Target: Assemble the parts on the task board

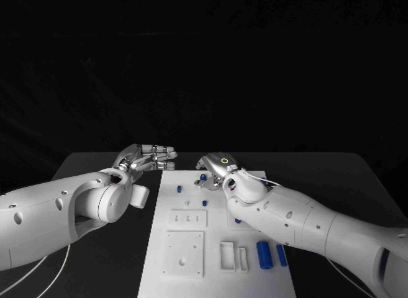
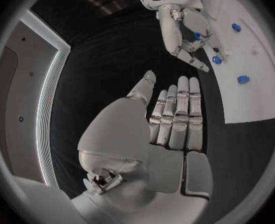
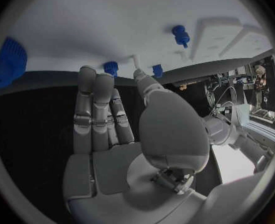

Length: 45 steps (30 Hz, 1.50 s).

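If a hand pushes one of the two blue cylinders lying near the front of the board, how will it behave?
The cylinders lie on their sides on the flat board, so a sideways push would probably roll one. They look rigid and small, likely light. The smooth finish may be slippery in a hand.

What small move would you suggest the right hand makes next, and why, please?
Probably close the right hand on the small blue part at the far end of the white board. That hand hovers right over it, fingers straight in its wrist view, holding nothing. The left hand is off the board, flat and empty.
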Tool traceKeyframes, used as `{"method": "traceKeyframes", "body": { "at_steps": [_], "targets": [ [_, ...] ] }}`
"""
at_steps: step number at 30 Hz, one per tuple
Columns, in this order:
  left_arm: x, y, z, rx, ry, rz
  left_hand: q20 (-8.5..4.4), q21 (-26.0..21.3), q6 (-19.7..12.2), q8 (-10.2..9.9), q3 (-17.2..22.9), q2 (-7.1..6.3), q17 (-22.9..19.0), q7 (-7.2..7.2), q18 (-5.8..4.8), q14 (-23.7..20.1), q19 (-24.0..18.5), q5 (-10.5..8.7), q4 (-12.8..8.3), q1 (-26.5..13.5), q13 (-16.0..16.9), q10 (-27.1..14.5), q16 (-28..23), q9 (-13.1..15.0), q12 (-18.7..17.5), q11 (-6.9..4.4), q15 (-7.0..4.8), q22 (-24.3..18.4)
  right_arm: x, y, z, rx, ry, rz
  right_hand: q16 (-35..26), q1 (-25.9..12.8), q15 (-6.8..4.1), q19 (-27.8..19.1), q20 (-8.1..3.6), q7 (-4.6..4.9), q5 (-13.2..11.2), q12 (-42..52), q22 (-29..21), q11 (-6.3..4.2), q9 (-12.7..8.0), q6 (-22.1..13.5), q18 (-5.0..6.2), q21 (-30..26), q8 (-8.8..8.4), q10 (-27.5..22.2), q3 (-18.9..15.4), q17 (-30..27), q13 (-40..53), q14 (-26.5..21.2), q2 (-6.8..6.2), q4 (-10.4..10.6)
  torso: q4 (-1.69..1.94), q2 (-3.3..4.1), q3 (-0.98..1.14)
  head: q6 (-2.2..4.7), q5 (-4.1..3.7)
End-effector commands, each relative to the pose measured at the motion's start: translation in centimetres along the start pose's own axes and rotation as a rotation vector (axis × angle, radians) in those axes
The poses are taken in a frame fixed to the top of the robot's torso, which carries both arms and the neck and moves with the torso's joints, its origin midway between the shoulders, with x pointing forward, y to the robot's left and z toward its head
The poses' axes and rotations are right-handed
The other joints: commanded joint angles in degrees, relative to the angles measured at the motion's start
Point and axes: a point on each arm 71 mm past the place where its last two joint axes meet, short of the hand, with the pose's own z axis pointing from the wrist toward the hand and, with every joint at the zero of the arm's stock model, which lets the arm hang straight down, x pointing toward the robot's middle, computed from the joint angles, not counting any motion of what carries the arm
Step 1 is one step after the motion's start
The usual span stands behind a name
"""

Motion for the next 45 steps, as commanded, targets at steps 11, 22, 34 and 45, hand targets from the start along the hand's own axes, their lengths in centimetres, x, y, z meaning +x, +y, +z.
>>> {"method": "traceKeyframes", "body": {
  "at_steps": [11, 22, 34, 45],
  "targets": [
    [-0.9, -0.4, -0.2, 0.031, -0.029, 0.008, 0.16, 0.33, -0.24, 0.07, -0.25, 0.18, -0.02, 0.06, -0.39, -0.01, 0.03, -0.06, -0.08, 0.13, 0.06, 0.12, -0.22, 0.10, 0.18, -0.10, -0.20, -0.07, -5.6, -3.6, -0.8, 0.060, -0.139, 0.134, 1.21, -0.25, 0.00, 2.12, -0.08, 1.83, -3.83, -0.03, -1.57, -1.59, -0.03, -0.52, -0.32, 3.46, 0.03, 6.00, 3.52, 1.08, 0.12, 0.15, 1.43, -6.40, -1.01, -0.47, 0.06, 0.50, 0.20],
    [-1.4, -0.6, -0.3, 0.059, -0.058, 0.014, -0.32, 1.50, -0.31, 0.08, 0.55, 0.27, -0.02, 0.01, -0.41, 0.88, 0.21, 0.51, -0.47, 0.29, 0.05, 0.83, 0.08, 0.10, 0.15, -0.35, -0.62, 0.46, -6.7, -9.4, -1.8, 0.138, -0.001, 0.081, 0.46, -0.06, -1.75, 1.69, -1.75, 2.24, -2.17, -0.11, -1.77, -3.95, 0.02, 0.67, -1.81, 2.35, 0.05, 16.71, 2.97, 1.23, 0.58, -0.27, 2.13, -8.41, -2.19, -0.86, 0.33, 0.86, 0.96],
    [-1.8, -0.6, -0.4, 0.067, -0.063, 0.014, -0.47, 2.18, -0.06, 0.05, 1.11, 0.24, -0.01, -0.07, -0.46, 1.12, -0.04, 0.67, -0.70, 0.14, 0.04, 1.14, 0.18, 0.10, 0.14, -0.47, -0.75, 0.80, -5.7, -10.8, -2.4, 0.121, 0.167, 0.059, 4.65, 0.51, -3.88, 2.10, -3.93, 1.08, -1.63, 38.20, 8.11, -6.89, 0.09, -2.24, -3.83, 17.76, 0.28, 9.29, -7.13, 11.52, 45.52, -1.54, 2.74, -7.82, -2.16, -0.76, 0.69, 0.51, 0.85],
    [-2.1, -0.5, -0.5, 0.064, -0.066, 0.015, -0.47, 2.79, -0.10, 0.05, 1.61, 0.20, -0.02, -0.05, -0.46, 1.05, -0.44, 0.71, -0.86, -0.08, 0.04, 1.08, 0.18, 0.10, 0.13, -0.45, -0.73, 1.08, -4.8, -10.5, -2.3, 0.125, 0.220, 0.035, 9.61, 0.41, -3.35, 2.15, -3.17, 1.09, -1.76, 52.48, 14.83, -6.88, -0.03, -3.47, -4.01, 32.04, 0.03, 12.14, -7.45, 30.67, 60.97, -0.16, 2.83, -6.96, -1.89, -0.64, 0.59, 0.39, 0.32]
  ]
}}
